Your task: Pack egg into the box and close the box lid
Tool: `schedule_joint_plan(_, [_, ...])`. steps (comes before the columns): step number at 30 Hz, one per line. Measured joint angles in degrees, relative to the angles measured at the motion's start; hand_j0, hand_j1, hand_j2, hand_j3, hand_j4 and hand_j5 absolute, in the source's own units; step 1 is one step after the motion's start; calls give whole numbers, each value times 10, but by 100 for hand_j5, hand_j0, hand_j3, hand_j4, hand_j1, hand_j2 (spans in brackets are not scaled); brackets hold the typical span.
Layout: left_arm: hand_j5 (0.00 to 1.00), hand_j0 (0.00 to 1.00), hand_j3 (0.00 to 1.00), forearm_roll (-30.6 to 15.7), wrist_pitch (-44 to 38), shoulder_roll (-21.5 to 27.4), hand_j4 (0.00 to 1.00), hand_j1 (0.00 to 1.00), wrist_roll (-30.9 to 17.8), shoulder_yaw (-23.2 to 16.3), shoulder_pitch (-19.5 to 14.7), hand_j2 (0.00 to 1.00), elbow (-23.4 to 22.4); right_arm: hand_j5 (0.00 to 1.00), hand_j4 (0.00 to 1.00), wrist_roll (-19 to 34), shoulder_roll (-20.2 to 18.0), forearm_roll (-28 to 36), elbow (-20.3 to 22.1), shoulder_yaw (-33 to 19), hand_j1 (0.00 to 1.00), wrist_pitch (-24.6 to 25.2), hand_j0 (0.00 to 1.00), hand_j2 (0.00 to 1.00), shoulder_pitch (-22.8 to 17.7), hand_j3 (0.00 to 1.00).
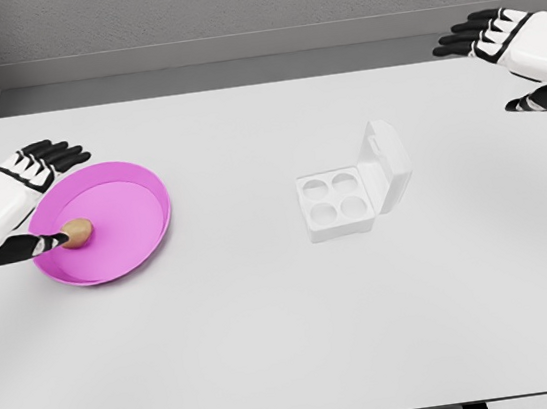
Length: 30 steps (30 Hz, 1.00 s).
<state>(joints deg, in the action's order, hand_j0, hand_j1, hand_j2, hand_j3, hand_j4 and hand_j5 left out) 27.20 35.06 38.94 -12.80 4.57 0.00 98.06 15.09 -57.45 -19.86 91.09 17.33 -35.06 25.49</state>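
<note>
One egg is lying in the pink bowl, toward that dish's left side and close to its near-left rim. The left hand is reaching in from the left edge and hovering over the bowl's left rim; its thumb is pointing rightward with the tip just beside or touching the egg's left end, though contact cannot be told for sure. Its other four fingers are stretching out flat beyond the bowl's far-left edge, well apart from the egg, so the hand is spread and is not gripping anything.

One white box is sitting right of the table's middle, well apart from the bowl. Its lid is standing open, tilted up and back on the right side of the tray. Four round cups are showing in the tray, arranged two by two, and all four are looking unfilled.

One right hand is hanging at the upper right, over the far right corner of the white table, far from both box and egg. Its fingers are extending loosely toward the left with the thumb held lower and apart, holding nothing.
</note>
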Motion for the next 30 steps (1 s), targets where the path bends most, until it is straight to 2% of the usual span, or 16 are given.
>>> schedule_joint_plan(6, [100, 100, 100, 1, 0, -4, 100, 100, -2, -2, 4, 100, -9, 100, 100, 2, -1, -3, 0, -2, 100, 0, 100, 100, 1, 100])
schedule_joint_plan(8, [100, 100, 100, -11, 0, 0, 100, 100, -3, -19, -13, 100, -25, 100, 100, 2, -1, -3, 0, -2, 100, 0, 100, 100, 2, 100])
schedule_joint_plan(9, [100, 100, 100, -22, 0, 6, 100, 100, -3, -32, -24, 100, -33, 100, 100, 2, -1, -3, 2, -3, 100, 0, 100, 100, 3, 100])
schedule_joint_plan(11, [100, 100, 100, -56, 0, 19, 100, 100, -3, -68, -76, 100, -58, 100, 100, 3, -1, -4, 13, -8, 100, 0, 100, 100, 2, 100])
schedule_joint_plan(12, [100, 100, 100, -70, 0, 23, 100, 100, -3, -86, -83, 100, -68, 100, 100, 5, 0, -4, 17, -10, 100, 0, 100, 100, 0, 100])
schedule_joint_plan(18, [100, 100, 100, -121, 0, 43, 100, 100, -4, -158, -97, 100, -109, 100, 100, 7, -6, -2, 25, -15, 100, 0, 100, 100, -4, 100])
schedule_joint_plan(20, [100, 100, 100, -153, 0, 57, 100, 100, -4, -173, -97, 100, -116, 100, 100, 6, -12, 0, 24, -14, 100, 0, 100, 100, -4, 100])
schedule_joint_plan(25, [100, 100, 100, -248, 0, 102, 100, 100, -3, -194, -91, 100, -126, 100, 100, 9, -21, -4, 12, -4, 100, 0, 100, 100, -11, 100])
schedule_joint_plan(30, [100, 100, 100, -286, 0, 137, 100, 100, -5, -206, -93, 100, -143, 100, 100, 11, -23, -14, -5, 12, 100, 0, 100, 100, -11, 100])
